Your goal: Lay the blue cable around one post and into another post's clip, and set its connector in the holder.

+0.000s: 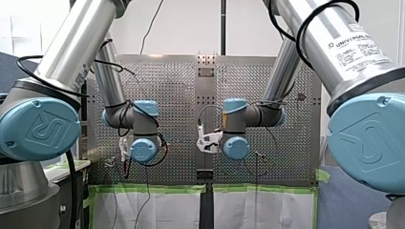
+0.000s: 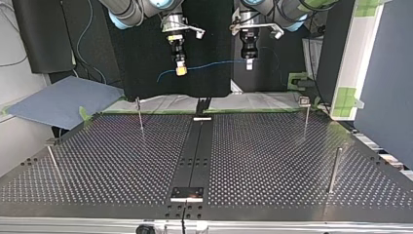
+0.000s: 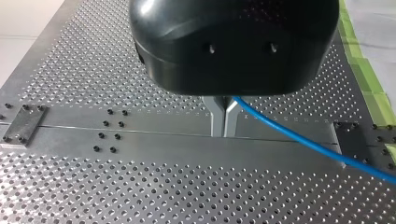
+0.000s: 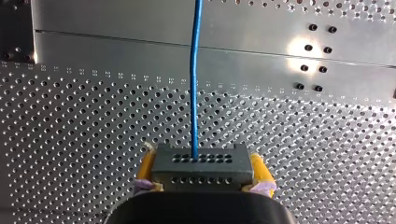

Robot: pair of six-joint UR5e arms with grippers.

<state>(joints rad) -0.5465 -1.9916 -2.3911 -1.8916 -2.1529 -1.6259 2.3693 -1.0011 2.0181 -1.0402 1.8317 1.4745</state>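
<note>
Connector (image 4: 201, 167) sits clamped in my right claw (image 4: 203, 165); my left claw (image 3: 223, 122), at its three o'clock in top view, pinches blue cable (image 3: 299, 138). Pulling apart could yank it loose.

Perforated table (image 3: 93, 186): bare metal, brushed satin finish, with bright glare on its solid centre strip (image 3: 154, 140). My left gripper (image 3: 223, 133) has a glossy black moulded housing and dull metal fingers (image 3: 216, 119); the blue cable (image 4: 194, 93) has a smooth, slightly shiny plastic jacket. The connector (image 4: 201, 171) is matt dark grey plastic, and my right gripper (image 4: 203, 163) carries matt yellow pads (image 4: 146, 164).
</note>
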